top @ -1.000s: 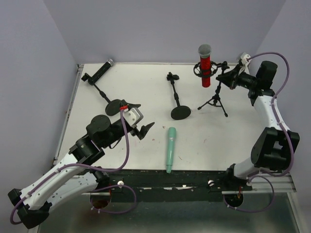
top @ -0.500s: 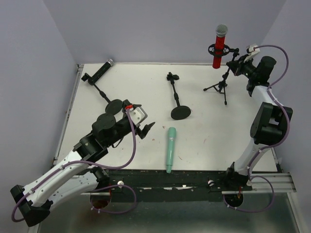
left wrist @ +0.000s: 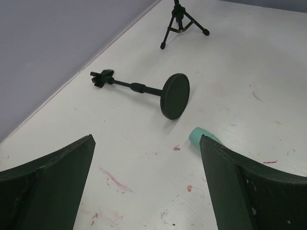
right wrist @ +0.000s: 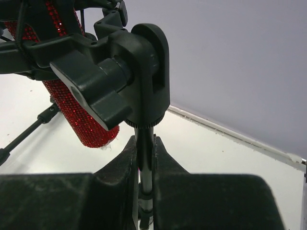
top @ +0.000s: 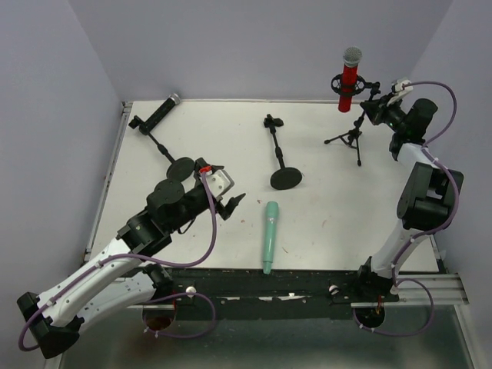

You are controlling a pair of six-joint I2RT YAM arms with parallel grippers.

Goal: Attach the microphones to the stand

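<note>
Right wrist view shows the right hand (right wrist: 144, 160) clamped on the tripod stand (right wrist: 144, 72) by its pole, under the clipped red microphone (right wrist: 72, 110), apparently steadying it far right, while the left hand (left wrist: 145, 143) gapes empty beside the mint-green microphone (left wrist: 201, 135) lying near-centre on the surface (top: 323, 223).

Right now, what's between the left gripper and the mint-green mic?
Only bare, red-smudged table separates the open left gripper from the mint-green microphone, per the top view; the left wrist view shows the mic's end beside one finger.

High rear view over the table (top: 323, 223), left wrist high, facing tripod stand (left wrist: 181, 21), right wrist tight against it
</note>
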